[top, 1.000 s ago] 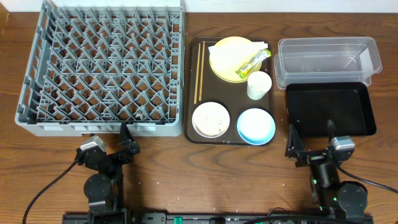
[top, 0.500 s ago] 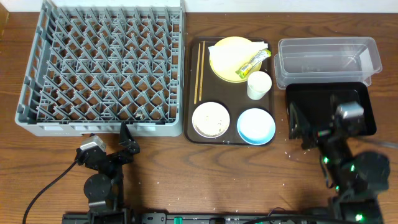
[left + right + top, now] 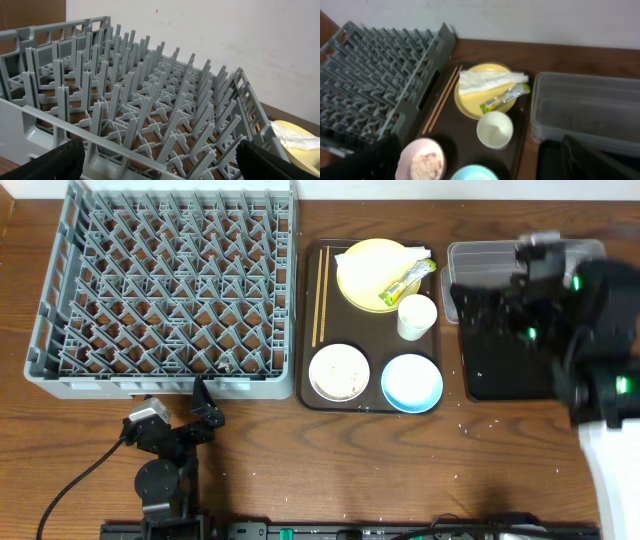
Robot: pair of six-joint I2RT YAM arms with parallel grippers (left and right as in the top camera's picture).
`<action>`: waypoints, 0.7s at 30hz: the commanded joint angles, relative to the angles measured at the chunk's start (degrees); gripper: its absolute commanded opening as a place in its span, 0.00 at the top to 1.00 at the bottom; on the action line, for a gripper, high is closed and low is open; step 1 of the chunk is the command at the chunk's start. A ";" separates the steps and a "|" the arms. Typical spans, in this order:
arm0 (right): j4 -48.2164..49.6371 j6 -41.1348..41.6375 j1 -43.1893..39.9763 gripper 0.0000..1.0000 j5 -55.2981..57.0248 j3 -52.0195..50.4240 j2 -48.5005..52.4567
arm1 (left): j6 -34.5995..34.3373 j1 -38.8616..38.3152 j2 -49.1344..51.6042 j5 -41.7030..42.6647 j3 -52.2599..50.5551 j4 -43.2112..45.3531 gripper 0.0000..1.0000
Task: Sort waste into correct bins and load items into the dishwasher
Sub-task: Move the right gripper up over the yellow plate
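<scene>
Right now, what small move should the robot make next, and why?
Probably lower the right pincer toward the wrapper on the plate. That pincer is open and empty, and its camera looks down on the wrapper and the napkin, both waste not yet sorted. The left pincer sits low by the rack, far from them.

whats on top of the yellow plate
A crumpled white napkin and a yellow-green wrapper lie on the yellow plate. Whatever is beneath them is covered.
</scene>
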 commanded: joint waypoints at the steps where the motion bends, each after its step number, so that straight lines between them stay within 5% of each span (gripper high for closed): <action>1: -3.32 -0.90 1.27 0.01 -3.63 8.46 7.37 | 0.72 0.22 -0.35 -0.31 -1.73 -1.16 0.02; 13: -15.32 -4.66 7.72 0.01 -4.00 32.98 33.27 | 0.72 0.22 -0.35 -0.31 -1.73 -1.18 0.02; 21: -7.28 -4.28 7.96 0.01 -4.15 33.90 40.94 | 0.72 0.22 -0.35 -0.31 -1.73 -1.18 0.02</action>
